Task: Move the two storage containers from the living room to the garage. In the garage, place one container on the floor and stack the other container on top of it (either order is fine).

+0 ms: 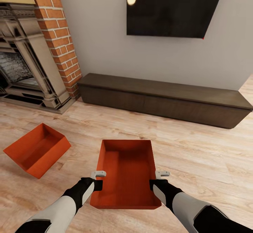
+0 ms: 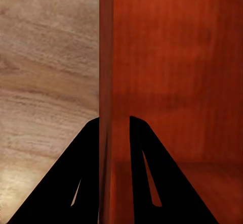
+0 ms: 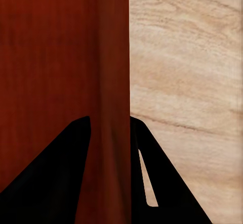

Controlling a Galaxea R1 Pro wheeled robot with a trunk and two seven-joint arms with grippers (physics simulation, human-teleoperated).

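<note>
Head view: one storage container (image 1: pixel 127 173) sits between the two arms, directly in front of the robot, open side up. The left gripper (image 1: pixel 98 179) clamps the container's left long wall and the right gripper (image 1: pixel 157 179) clamps its right long wall, both near the end closest to the robot. A second storage container (image 1: pixel 38 149) is to the left, well apart from the first, turned at an angle with its opening facing up. Both are over the light wood-plank floor (image 1: pixel 196 155). Beyond them a long dark low cabinet (image 1: pixel 165 98) runs along the cream wall, a brick fireplace (image 1: pixel 35 47) stands at far left, and a wall TV (image 1: pixel 172 6) hangs above the cabinet. Left wrist view: the left gripper's (image 2: pixel 114 133) dark jaws straddle the thin orange-red wall, closed on it, one inside the bin and one outside over wood planks. Right wrist view: the right gripper's (image 3: pixel 110 133) jaws likewise pinch the opposite wall, floor visible on the outer side.
</note>
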